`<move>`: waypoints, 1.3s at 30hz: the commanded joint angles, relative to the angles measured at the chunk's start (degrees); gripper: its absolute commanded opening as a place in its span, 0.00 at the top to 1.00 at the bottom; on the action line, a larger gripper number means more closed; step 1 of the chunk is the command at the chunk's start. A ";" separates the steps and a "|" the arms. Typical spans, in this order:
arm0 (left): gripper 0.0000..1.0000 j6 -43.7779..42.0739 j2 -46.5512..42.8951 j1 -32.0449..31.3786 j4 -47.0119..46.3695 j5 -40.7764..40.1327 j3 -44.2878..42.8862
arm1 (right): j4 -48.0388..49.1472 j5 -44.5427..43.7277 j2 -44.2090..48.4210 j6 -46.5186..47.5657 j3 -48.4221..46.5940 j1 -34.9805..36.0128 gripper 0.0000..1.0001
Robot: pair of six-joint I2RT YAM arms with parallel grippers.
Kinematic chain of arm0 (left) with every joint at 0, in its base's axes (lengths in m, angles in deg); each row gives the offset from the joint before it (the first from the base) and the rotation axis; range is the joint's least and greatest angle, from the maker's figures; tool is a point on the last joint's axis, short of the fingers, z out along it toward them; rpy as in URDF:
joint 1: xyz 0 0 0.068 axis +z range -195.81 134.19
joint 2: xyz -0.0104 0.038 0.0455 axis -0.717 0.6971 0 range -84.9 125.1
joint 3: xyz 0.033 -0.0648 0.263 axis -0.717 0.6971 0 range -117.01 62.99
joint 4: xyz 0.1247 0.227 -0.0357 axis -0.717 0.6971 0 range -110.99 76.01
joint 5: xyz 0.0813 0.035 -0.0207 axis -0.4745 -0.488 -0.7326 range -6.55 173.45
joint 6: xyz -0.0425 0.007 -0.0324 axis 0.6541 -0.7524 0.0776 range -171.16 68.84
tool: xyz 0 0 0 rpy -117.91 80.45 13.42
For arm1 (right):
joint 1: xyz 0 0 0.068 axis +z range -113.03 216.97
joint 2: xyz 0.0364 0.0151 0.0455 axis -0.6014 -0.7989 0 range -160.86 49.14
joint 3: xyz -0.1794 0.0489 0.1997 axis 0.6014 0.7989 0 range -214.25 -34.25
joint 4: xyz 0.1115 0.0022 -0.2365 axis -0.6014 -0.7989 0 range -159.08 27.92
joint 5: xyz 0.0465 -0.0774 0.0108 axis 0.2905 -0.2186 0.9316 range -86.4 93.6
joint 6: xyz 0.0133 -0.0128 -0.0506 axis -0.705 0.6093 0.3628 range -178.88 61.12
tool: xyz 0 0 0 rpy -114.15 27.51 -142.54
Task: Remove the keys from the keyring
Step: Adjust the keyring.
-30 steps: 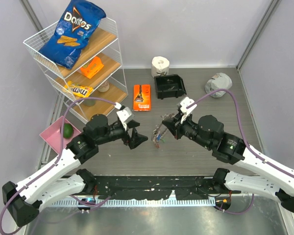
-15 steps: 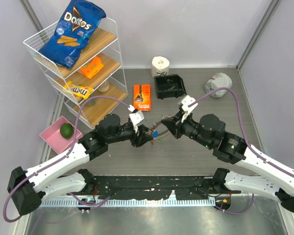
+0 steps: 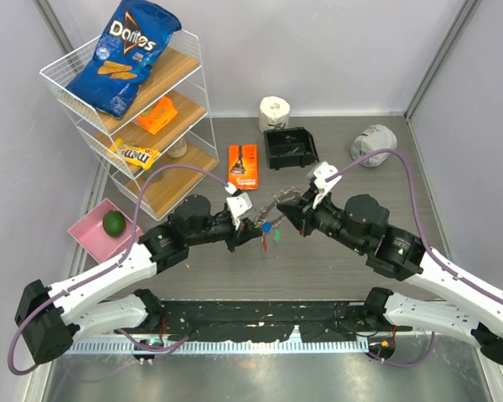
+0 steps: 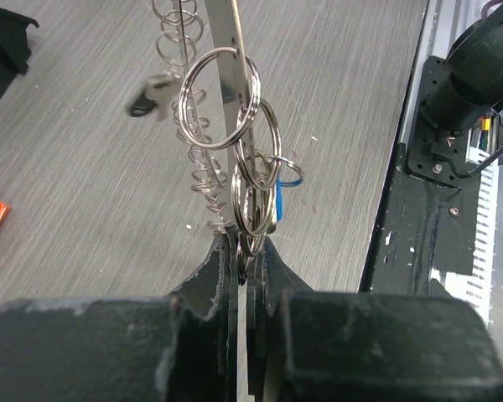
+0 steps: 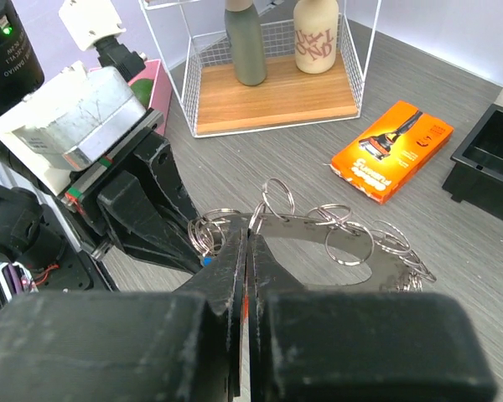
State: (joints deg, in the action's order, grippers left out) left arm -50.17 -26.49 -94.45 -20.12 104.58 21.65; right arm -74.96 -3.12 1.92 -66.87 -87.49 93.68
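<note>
Two sets of fingers meet above the middle of the grey, wood-grained tabletop (image 3: pixel 235 276), holding the keyring (image 5: pixel 318 228) in the air between them. The right fingers (image 5: pixel 246 244) are clenched edge-on over the keyring's flat band. This looks like an anchoring grip, keeping the loop steady and off the surface so that what hangs from it can be worked. The left fingers (image 4: pixel 240 255) are pinched tight on a cluster of small split rings (image 4: pixel 250 197) strung on that band, probably to tug or twist one carrier free while the other arm resists. The band is a thin, smooth strip of bright steel bent into a wide loop, and the split rings are round, springy wire coils that overlap and catch the light. More split rings, strung on the far side of the band, show beside them in the left wrist view. The keys (image 3: pixel 272 233) dangle just below the two sets of fingers. They have small silver shanks and glossy plastic heads in blue, green and red, and none has been separated yet. Smooth metal on metal may slip under a pull.
</note>
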 commanded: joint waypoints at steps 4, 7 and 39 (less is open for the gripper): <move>1.00 -3.36 -4.71 0.57 1.77 -2.58 -3.13 | 1.90 0.83 5.73 1.39 1.81 0.07 0.86; 1.00 -3.81 -4.98 0.57 2.91 -3.37 -3.48 | 0.41 -0.57 8.10 3.42 3.48 0.16 0.90; 1.00 -17.78 -3.65 -12.52 30.78 -15.41 -12.71 | -14.88 24.21 -0.06 44.99 -4.24 0.16 0.25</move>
State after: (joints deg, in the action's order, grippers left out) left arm -64.96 -28.39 -105.57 11.44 91.46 12.34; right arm -87.57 16.92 3.69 -26.26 -87.60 93.75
